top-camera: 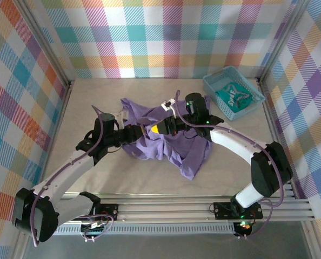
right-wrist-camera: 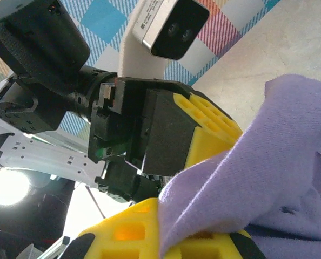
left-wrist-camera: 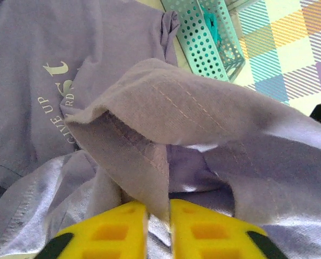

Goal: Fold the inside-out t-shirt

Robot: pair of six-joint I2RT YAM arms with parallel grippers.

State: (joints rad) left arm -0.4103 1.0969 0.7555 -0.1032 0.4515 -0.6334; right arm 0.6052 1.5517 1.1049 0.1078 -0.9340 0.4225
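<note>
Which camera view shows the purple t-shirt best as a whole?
Top external: the crumpled t-shirt is seen almost entire on the table. Left wrist shows a stitched hem pinched between the left fingers; right wrist, a fold over the right fingers.

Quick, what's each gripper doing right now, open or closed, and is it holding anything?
Left gripper: closed, pinching a hemmed edge of the purple t-shirt.
Right gripper: closed on a fold of the same shirt.
</note>
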